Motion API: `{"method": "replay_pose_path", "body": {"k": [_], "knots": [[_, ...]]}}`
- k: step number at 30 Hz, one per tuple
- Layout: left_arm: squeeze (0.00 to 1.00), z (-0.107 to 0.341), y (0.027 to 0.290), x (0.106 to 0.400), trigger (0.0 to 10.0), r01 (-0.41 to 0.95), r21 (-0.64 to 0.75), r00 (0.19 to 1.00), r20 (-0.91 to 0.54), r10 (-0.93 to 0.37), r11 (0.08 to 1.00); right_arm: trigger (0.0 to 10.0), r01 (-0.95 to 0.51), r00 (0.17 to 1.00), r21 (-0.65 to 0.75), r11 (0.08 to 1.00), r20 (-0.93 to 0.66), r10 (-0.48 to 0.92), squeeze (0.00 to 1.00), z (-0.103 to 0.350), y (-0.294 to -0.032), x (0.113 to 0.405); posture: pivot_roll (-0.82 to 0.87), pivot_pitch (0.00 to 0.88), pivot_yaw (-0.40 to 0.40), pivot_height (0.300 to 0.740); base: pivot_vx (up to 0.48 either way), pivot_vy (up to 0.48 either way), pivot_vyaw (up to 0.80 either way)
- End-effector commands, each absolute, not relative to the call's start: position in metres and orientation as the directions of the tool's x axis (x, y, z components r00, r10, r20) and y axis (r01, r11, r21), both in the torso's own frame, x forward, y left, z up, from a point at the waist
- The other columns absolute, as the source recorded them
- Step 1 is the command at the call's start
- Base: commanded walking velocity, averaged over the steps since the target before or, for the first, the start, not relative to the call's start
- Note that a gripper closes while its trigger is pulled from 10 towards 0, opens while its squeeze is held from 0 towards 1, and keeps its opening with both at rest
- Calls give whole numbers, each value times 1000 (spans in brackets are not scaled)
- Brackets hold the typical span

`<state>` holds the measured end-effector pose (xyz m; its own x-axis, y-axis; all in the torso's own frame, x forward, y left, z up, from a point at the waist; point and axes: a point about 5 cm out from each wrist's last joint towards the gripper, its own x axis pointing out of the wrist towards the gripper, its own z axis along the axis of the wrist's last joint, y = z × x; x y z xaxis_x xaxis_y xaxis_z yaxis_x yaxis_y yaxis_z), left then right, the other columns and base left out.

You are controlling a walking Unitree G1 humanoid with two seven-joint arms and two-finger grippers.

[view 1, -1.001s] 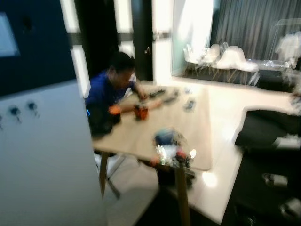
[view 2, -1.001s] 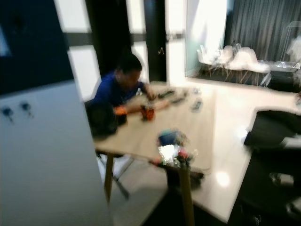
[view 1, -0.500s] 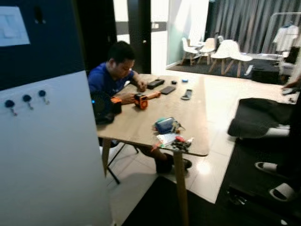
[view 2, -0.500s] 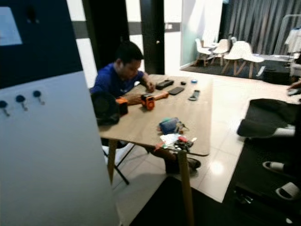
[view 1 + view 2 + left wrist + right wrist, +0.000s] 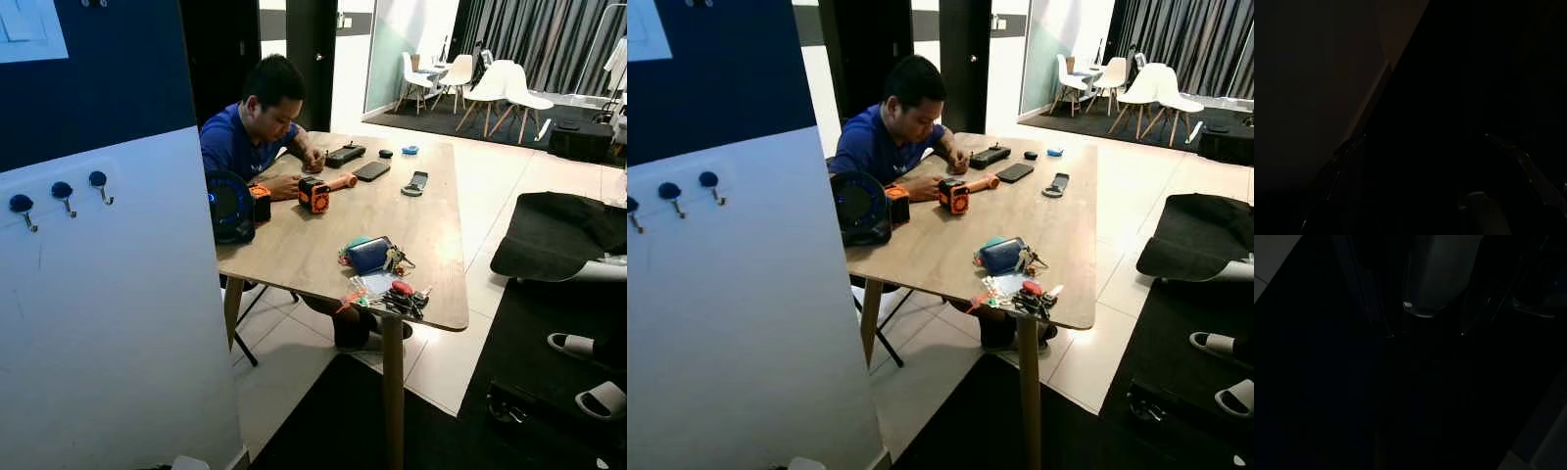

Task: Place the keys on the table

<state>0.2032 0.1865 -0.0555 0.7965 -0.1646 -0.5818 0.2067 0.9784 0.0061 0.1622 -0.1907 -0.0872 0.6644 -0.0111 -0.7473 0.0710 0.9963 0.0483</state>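
A wooden table (image 5: 304, 240) stands ahead of me. On its near right corner lies a bunch of keys (image 5: 400, 296) with a red tag, beside papers and a blue pouch (image 5: 369, 255). On the blue-and-white panel at my left sit three blue hooks (image 5: 63, 192); nothing hangs from them that I can make out. Both arms are moving in shade. The left gripper (image 5: 1425, 137) and the right gripper (image 5: 1425, 335) are only faint outlines in the dark wrist views.
A person in a blue shirt (image 5: 235, 147) sits at the table's far left side with an orange tool (image 5: 315, 194), a black round fan (image 5: 231, 206), phones and remotes (image 5: 372, 170). A dark mat (image 5: 549, 323) with slippers (image 5: 578, 345) lies right. White chairs (image 5: 509, 93) stand far back.
The camera has swung and steadied; the picture is sharp now and the table sits slightly higher and further right. The person and the things on the table have not moved.
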Motion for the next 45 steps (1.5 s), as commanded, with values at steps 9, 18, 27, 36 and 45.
{"method": "replay_pose_path", "body": {"k": [9,18,27,36,45], "knots": [[0,-57,186,198,10000,209,14,793,-588,-161,978,10000,46,673,42,998,-740,0,0,-86,-189,164,79,17,19,740,0,0,800],[0,-56,184,198,10000,208,12,800,-577,-163,978,10000,41,673,38,998,-740,0,0,-86,-189,165,82,16,18,740,0,0,800],[0,-55,184,198,10000,209,12,799,-579,-164,978,10000,37,672,37,999,-740,3,0,-86,-189,165,83,14,16,740,0,0,800],[0,-55,187,199,10000,208,54,793,-594,-136,977,10000,31,675,37,999,-738,6,0,-85,-188,168,82,12,12,740,0,0,800],[0,-57,197,207,10000,184,137,765,-642,-54,973,10000,31,691,51,998,-723,15,0,-81,-185,176,82,9,9,740,0,0,800]]}}
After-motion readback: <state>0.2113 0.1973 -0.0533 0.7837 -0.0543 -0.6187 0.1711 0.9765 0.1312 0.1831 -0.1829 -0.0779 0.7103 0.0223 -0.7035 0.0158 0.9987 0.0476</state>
